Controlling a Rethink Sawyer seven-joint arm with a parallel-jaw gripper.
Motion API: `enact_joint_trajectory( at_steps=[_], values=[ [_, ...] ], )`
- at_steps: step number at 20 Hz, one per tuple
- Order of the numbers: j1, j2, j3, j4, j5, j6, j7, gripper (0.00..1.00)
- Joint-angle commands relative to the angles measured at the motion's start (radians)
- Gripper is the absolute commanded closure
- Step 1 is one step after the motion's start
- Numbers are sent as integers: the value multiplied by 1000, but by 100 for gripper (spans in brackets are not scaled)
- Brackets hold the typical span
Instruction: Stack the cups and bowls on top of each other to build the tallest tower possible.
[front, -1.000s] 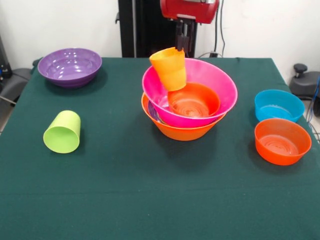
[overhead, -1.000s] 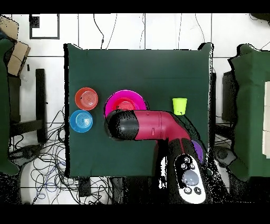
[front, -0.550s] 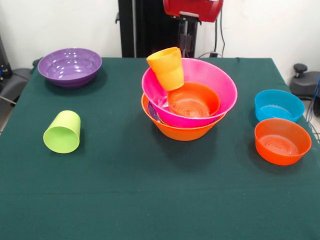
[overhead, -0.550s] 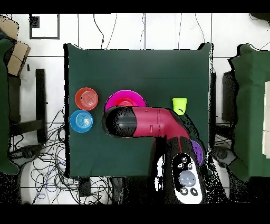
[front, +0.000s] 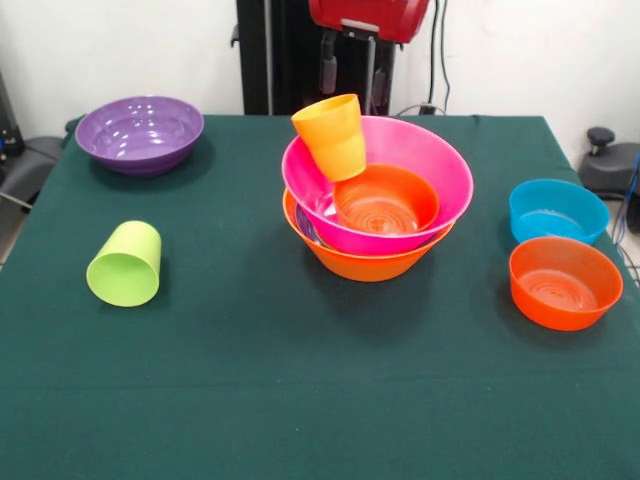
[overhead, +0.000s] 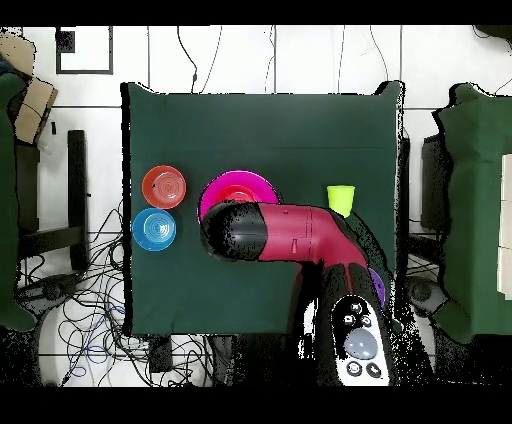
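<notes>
We're seeing the gripper (front: 348, 72) hanging above the far rim of the big glossy pink plastic bowl (front: 440, 175), fingers spread and holding nothing. The orange plastic tumbler (front: 331, 136) is leaning tilted inside that bowl, beside a small red-orange bowl (front: 386, 200), all nesting in the yellow-orange bowl (front: 365, 264).

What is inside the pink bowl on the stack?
Inside the pink bowl sit a small red-orange bowl and, tilted against the rim, the orange cup. A purple edge shows beneath the pink bowl; the rest of it is covered.
</notes>
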Motion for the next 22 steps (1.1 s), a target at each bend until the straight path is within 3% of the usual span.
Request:
enact_joint_trajectory(
  at_steps=[1,7,12,15,22],
  values=[
    [24,37,-1,-18,25,27,126,0],
    [-2,63,-6,11,5,-61,100,0],
    [-71,149,23,24,-36,-222,51,0],
    [-75,169,22,40,-43,-285,66,0],
    [-69,130,19,81,-17,-269,65,0]
  ],
)
